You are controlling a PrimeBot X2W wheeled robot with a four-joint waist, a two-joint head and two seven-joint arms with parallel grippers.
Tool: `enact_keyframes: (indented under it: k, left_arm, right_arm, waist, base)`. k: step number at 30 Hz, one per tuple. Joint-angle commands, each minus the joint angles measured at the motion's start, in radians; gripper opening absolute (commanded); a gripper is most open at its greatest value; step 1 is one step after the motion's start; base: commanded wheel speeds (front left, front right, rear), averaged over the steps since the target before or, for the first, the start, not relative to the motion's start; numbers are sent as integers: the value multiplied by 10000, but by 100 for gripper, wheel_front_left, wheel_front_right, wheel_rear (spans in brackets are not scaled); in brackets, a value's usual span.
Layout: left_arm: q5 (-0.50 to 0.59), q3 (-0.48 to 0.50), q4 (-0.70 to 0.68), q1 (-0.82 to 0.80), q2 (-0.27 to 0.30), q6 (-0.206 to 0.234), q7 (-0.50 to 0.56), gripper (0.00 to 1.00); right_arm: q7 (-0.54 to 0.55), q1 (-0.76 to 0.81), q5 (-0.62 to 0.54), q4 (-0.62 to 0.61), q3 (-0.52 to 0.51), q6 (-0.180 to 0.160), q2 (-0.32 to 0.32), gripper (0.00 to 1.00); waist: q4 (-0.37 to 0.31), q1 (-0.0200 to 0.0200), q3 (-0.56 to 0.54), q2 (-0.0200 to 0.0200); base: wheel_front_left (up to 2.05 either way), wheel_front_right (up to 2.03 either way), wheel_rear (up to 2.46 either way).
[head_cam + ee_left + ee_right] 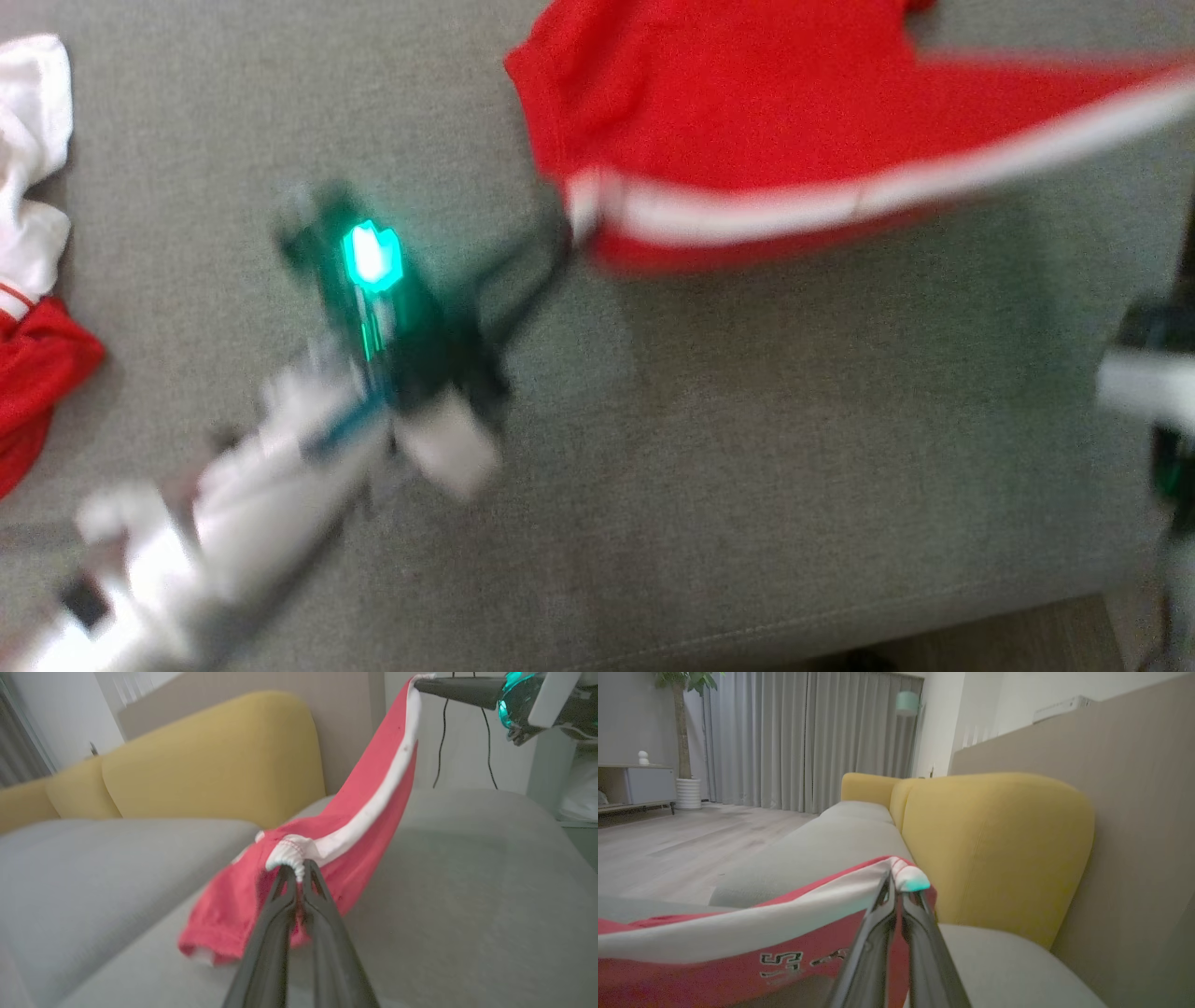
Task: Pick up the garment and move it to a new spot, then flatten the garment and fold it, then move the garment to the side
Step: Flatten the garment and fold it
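1. The left gripper [299,871] is clamped on the garment [369,807]. Its two fingers press together on a bunched white corner of the trim.
2. The right gripper [896,884] is closed on the garment too, pinching the other end of the same white band [373,802].
3. In the left wrist view, the right gripper holds its end high, above and to the right of the left fingertips.
4. The band is pulled taut between the two grippers and rises from the left one to the right one.
5. The red cloth hangs below the band. Under and beyond the left gripper it sags onto the grey seat [467,882], and a hem lies on the seat just left of the left fingers.
6. Seen from the right gripper, the garment spreads out to the left of its fingers. Dark lettering [782,959] shows on the red just beside them.
7. A yellow backrest [210,756] stands ahead and left of the left gripper, and ahead and right of the right one.
8. A black cable [441,742] hangs just beyond the right gripper's fingers.
9. The head view is blurred. Far left of the left arm [233,485], a white cloth [28,140] and a red cloth [37,373] lie on the seat, well apart from the garment.
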Motion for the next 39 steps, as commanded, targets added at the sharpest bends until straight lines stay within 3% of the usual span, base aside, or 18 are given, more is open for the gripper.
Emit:
enact_keyframes:
  k: [1,4,9,14,19,26,39]
  left_arm:
    - [-85,276,-484,350,399,209,-40,0]
    - [-199,146,-736,1458,536,478,-40,0]
    - [-354,95,-1655,3286,1120,1311,-34,0]
    - [-573,336,-2716,3394,1285,1693,387,0]
    - [-923,730,-2810,2169,851,1465,1069,0]
    - [-1363,1187,-1532,448,-129,1385,2009,0]
    - [-2038,1417,421,-887,-1057,633,1814,0]
  right_arm:
    - [-13,581,75,-619,-27,-7,65,0]
    - [-13,1599,119,-949,-237,-7,410,0]
    - [-13,3408,153,-1750,-493,-7,871,0]
    - [-13,3427,291,-2001,-763,-7,790,0]
    - [209,1985,682,-772,-587,-7,135,0]
    - [849,-940,1186,1570,352,-7,-915,0]
    - [591,-4635,1638,5436,2021,-7,-1595,0]
  waist:
    - [-65,0,-202,0]
    - [-103,0,-421,0]
    - [-139,0,-791,0]
    - [90,0,-768,0]
    - [444,0,-210,0]
    - [920,0,618,0]
    - [1527,0,1333,0]
  base:
    - [0,0,0]
    - [0,0,0]
    - [0,0,0]
    - [0,0,0]
    - [0,0,0]
    - [0,0,0]
    - [0,0,0]
